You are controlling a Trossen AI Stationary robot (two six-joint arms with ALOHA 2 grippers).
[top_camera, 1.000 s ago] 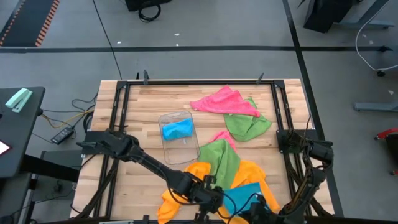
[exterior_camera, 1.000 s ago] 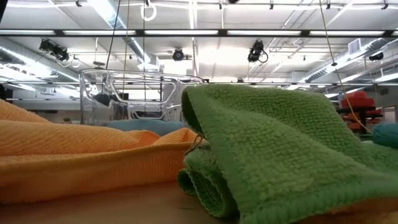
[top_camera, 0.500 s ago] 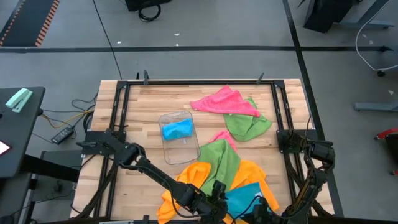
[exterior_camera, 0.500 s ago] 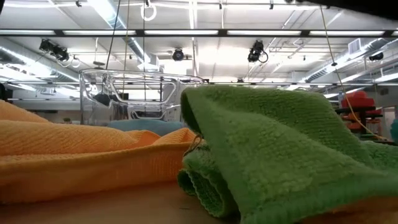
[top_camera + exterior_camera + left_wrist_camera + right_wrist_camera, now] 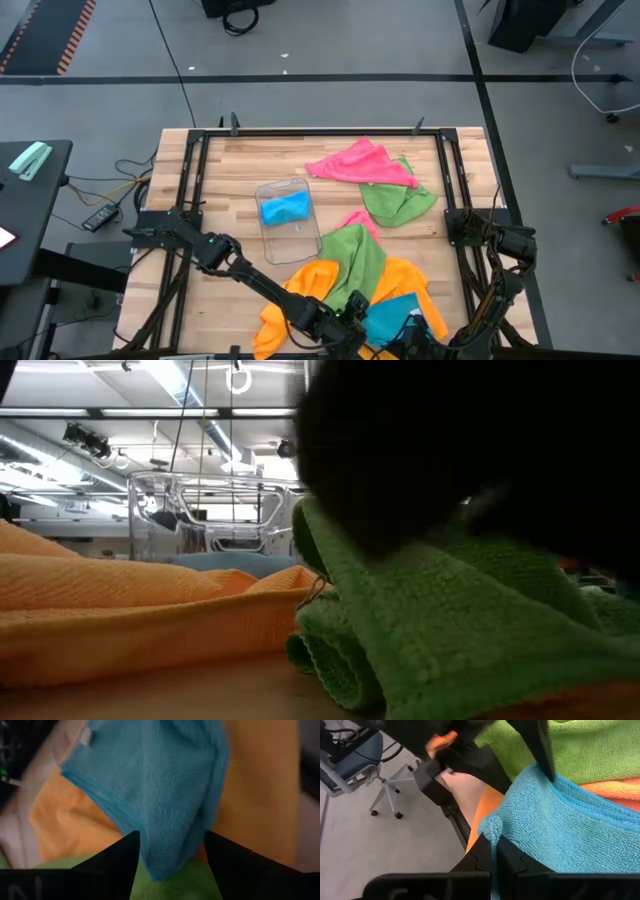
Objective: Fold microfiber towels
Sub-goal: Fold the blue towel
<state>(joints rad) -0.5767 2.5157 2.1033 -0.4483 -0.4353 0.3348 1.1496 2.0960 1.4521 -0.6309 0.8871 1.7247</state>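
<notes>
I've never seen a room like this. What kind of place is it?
Probably a robot lab or workshop. There is a wooden table in a black metal frame on a bare grey floor, strip lights on an open ceiling, and a wheeled office chair.

place: lab/workshop hall | evidence: strip-lit open ceiling point(image 5: 150, 420); grey floor point(image 5: 330, 100); wheeled chair point(image 5: 355, 765)

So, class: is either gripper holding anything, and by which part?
The right gripper is shut on the blue towel, pinching its corner. The left gripper is open, straddling the same towel, gripping nothing.
</notes>
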